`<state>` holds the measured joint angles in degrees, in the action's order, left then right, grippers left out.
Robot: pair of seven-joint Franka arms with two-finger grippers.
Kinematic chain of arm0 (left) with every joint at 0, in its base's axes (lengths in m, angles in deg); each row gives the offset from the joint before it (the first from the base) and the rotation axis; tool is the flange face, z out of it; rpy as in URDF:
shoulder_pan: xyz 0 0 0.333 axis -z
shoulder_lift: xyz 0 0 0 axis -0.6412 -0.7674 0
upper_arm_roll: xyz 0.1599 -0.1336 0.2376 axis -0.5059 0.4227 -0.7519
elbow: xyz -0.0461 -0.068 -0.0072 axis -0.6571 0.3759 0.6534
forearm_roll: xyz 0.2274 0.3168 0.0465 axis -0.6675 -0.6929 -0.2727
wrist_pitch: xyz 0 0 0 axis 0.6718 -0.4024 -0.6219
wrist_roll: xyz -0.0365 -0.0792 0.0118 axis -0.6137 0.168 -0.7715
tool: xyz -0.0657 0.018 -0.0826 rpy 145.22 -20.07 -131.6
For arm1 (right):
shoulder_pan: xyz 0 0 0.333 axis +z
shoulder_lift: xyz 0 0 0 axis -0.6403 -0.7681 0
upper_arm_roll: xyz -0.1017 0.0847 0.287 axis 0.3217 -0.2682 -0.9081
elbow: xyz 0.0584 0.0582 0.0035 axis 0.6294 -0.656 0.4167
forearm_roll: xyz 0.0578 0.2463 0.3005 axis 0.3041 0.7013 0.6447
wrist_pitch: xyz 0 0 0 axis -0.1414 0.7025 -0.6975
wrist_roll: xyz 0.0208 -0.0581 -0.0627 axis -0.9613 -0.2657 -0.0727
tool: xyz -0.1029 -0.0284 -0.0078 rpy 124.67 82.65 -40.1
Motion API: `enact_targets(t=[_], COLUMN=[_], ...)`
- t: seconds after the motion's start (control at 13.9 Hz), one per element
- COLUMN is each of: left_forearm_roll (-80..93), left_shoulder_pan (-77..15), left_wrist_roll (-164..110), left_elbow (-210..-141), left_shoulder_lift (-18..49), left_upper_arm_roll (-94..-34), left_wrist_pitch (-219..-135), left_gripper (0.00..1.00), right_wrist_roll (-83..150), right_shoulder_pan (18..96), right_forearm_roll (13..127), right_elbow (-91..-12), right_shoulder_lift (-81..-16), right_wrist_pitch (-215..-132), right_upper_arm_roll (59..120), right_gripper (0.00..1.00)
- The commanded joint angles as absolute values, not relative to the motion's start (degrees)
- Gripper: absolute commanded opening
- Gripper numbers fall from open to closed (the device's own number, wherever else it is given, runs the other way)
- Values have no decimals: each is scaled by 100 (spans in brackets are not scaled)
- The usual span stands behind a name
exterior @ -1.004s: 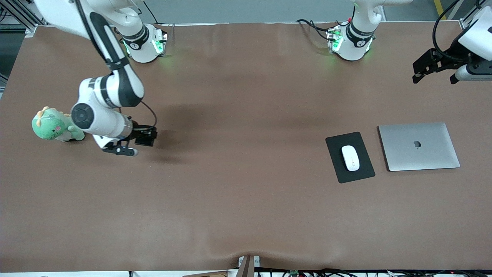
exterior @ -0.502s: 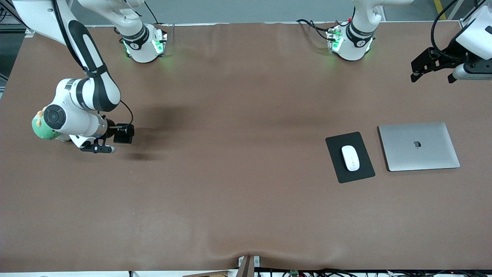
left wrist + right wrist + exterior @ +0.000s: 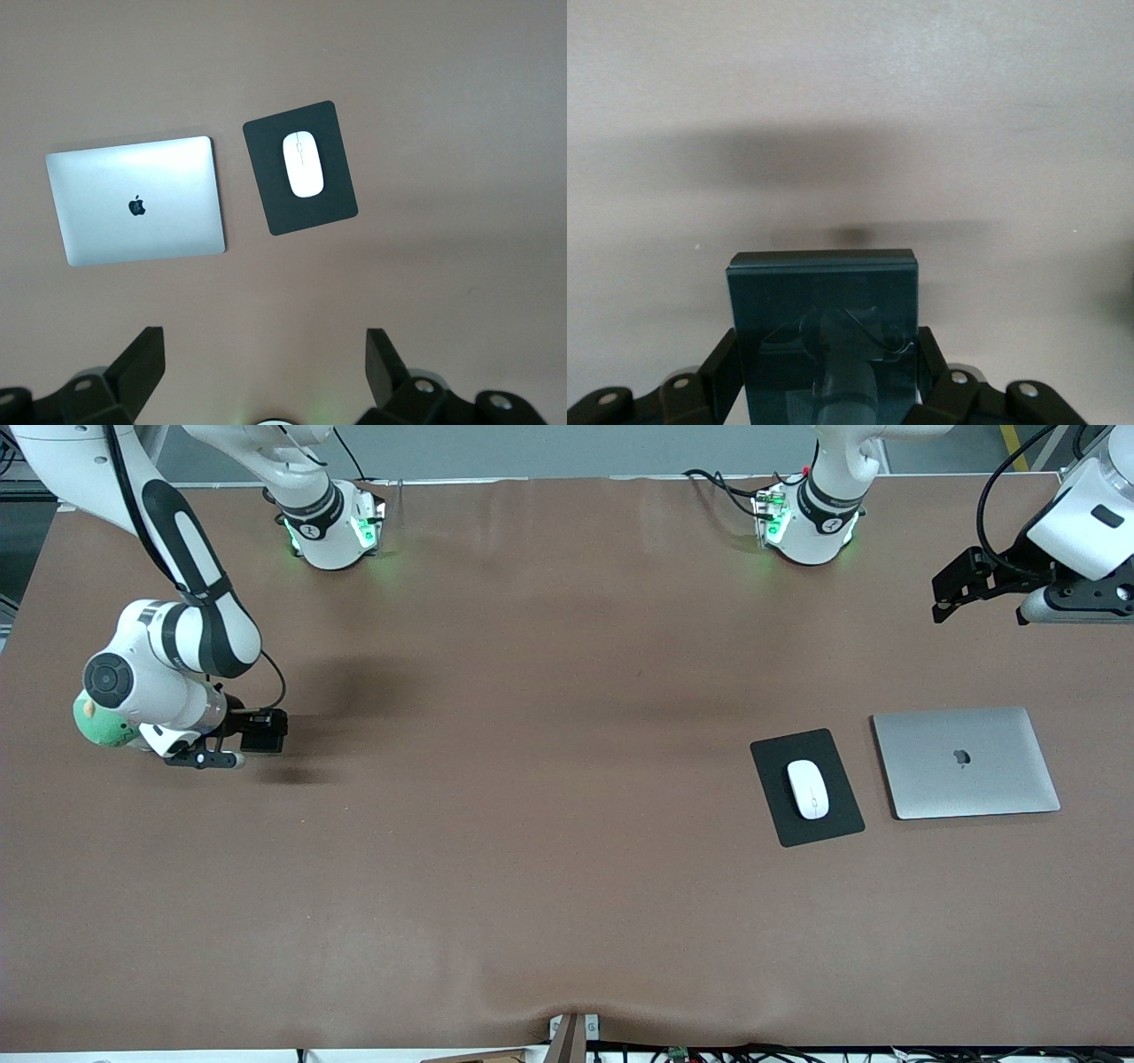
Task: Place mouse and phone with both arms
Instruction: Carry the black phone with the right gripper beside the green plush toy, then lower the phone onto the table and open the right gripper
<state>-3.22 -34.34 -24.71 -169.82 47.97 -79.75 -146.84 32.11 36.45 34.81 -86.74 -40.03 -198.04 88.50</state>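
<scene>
Mouse sits on the black mouse pad, right beside the closed silver laptop, toward the left arm's end of the table. Left gripper hangs spread wide over bare tabletop near them. Phone is pinched in the right gripper, up over the right arm's end, next to a green plush toy. Brown cloth covers the table.
</scene>
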Motion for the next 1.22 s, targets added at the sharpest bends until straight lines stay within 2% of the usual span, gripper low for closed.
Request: enact_targets(t=[0.0, 0.29, 0.36, 0.43, 0.57, 0.72, 1.15], left_forearm_roll=[-294, -294, -294, -294, -294, -294, -294], left_shoulder_pan=[-3461, -3461, -3461, -3461, -3452, -3443, -3452], left_wrist_roll=[-2522, -2522, -2522, -2522, -2522, -2522, -2522], left_elbow=[-16975, -16966, -16966, -16966, -16966, -16957, -16975], left_shoulder_lift=[4792, 4783, 4775, 4775, 4766, 4722, 4713], left_upper_arm_roll=[-7946, -7946, -7946, -7946, -7946, -7946, -7920], left_wrist_pitch=[-14730, -14730, -14730, -14738, -14756, -14782, -14774], left_gripper=[100, 100, 100, 100, 100, 100, 100], right_wrist_roll=[3155, 3146, 3146, 3146, 3155, 2850, 2768], right_shoulder_pan=[3524, 3516, 3507, 3507, 3455, 3340, 3585], right_forearm_roll=[3369, 3369, 3369, 3369, 3369, 3369, 3413], right_elbow=[-9049, -9067, -9059, -9024, -8927, -8630, -6979], right_shoulder_lift=[-4136, -4339, -4339, -4330, -4296, -4225, -3821], right_wrist_pitch=[-20513, -20674, -20657, -20604, -20394, -19799, -16856], right_upper_arm_roll=[8737, 8737, 8737, 8737, 8746, 8729, 8685], right_gripper=[0, 2, 40, 99, 100, 100, 100])
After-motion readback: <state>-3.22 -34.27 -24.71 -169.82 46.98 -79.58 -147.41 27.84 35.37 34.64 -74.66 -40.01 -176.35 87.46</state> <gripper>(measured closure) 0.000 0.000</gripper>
